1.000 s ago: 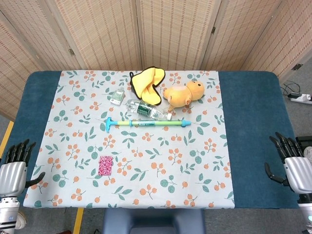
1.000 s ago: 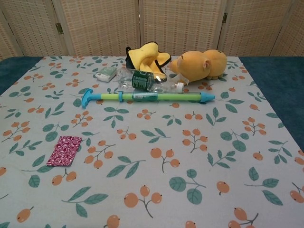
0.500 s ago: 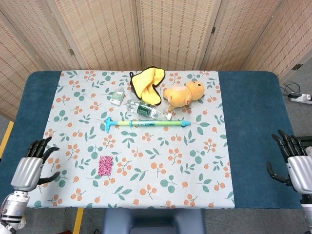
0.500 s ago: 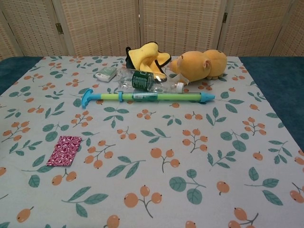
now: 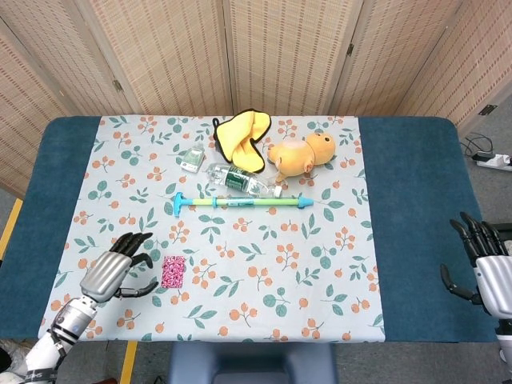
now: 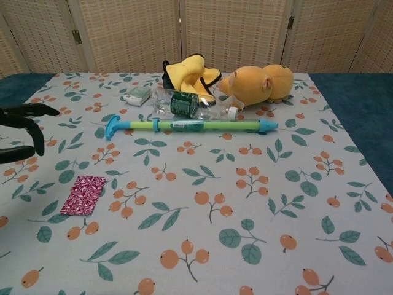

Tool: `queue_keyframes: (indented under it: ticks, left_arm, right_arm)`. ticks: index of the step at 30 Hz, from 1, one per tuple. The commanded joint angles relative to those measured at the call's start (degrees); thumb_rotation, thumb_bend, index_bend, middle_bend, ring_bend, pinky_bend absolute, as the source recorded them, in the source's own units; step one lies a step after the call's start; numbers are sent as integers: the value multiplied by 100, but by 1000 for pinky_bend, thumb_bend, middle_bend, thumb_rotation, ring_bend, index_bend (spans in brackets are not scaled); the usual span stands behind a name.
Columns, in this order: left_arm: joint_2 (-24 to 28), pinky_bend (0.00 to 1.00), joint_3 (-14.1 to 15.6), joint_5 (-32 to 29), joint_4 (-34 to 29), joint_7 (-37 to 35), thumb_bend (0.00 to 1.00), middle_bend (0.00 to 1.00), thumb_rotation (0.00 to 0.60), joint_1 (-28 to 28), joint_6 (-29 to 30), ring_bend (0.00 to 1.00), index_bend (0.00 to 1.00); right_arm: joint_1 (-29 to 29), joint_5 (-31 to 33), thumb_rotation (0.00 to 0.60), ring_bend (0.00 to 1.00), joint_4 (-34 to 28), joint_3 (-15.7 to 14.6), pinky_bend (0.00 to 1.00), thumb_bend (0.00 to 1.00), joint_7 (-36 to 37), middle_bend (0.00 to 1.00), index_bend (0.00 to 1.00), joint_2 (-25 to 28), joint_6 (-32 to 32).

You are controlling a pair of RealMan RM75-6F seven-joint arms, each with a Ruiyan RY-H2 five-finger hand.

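Near your left hand (image 5: 112,272): small pink patterned packet (image 5: 173,271), lying flat just beside the spread, empty fingers.
Right hand (image 5: 488,268): released too, parked off the floral tablecloth (image 5: 240,264).

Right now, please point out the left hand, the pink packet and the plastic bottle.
left hand (image 5: 110,270), head view, on its silver back.
pink packet (image 5: 173,271), head view, on its middle.
plastic bottle (image 5: 237,180), head view, on its green label.

- Head view: high, looking steeply down on the whole table (image 5: 408,200), folding screen behind; far
- Chest view: low, near, facing across the cloth toward the screen
- Shared: patterned cloth (image 5: 240,240) (image 6: 245,184), objects at its far end
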Motion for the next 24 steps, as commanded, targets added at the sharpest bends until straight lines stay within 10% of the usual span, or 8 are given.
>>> queue_keyframes:
  ticks: [1,24]
  left_arm:
    - [-262,0,-27,-72,158,186,263,84,164,-127,-109,0,457]
    - [-1380,0,110,-283,1153,1296,258,0,164,-637,-612,0,358]
  right_arm:
    - [6,3,399,0,6,-2,0,520,4,0,0,-7,-14]
    - [71,105,399,0,50,3,0,519,16,0,0,-81,-181]
